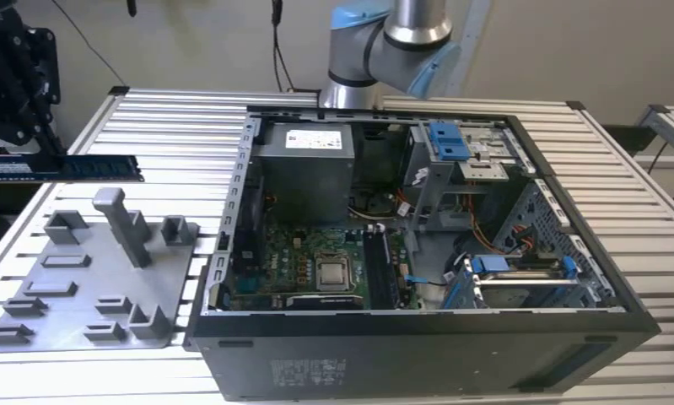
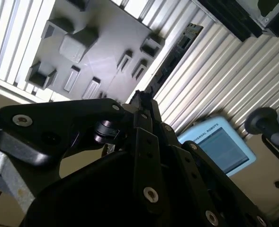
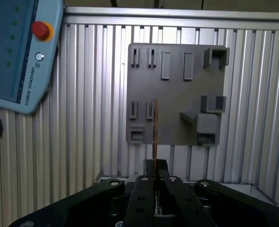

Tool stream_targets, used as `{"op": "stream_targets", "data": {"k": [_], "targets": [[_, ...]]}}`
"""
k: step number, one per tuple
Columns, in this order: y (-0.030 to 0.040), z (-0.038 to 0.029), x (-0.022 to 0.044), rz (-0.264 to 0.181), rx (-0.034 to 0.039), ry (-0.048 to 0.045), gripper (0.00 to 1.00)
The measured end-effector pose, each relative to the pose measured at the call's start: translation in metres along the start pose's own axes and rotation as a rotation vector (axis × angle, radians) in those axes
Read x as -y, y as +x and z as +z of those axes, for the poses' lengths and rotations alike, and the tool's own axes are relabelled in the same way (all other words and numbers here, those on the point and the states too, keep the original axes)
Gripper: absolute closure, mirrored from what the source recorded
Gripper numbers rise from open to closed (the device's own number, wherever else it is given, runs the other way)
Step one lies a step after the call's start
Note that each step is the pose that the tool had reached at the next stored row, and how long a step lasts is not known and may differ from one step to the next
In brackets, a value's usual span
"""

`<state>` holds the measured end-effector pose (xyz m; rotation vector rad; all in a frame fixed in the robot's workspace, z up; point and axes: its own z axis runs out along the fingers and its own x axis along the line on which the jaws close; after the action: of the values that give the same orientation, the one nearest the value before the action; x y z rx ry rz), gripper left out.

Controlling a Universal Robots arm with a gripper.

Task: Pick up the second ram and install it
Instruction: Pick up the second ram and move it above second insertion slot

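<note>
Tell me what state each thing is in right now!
gripper: shut on the second ram
second ram: held level in the air, not yet in the computer
computer case: open, insides showing
holder plate: lying flat on the table

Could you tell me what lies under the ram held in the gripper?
In the first wrist view, the grey holder plate on the slatted table lies beneath the ram; the gripper hides whatever lies nearer.
</note>
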<state>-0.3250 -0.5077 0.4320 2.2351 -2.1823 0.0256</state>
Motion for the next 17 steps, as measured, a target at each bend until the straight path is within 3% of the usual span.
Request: {"op": "stream_targets", "data": {"k": [17], "targets": [[0.0006,0.0000,0.0231,0.000,0.0000,0.0000,0.86]]}}
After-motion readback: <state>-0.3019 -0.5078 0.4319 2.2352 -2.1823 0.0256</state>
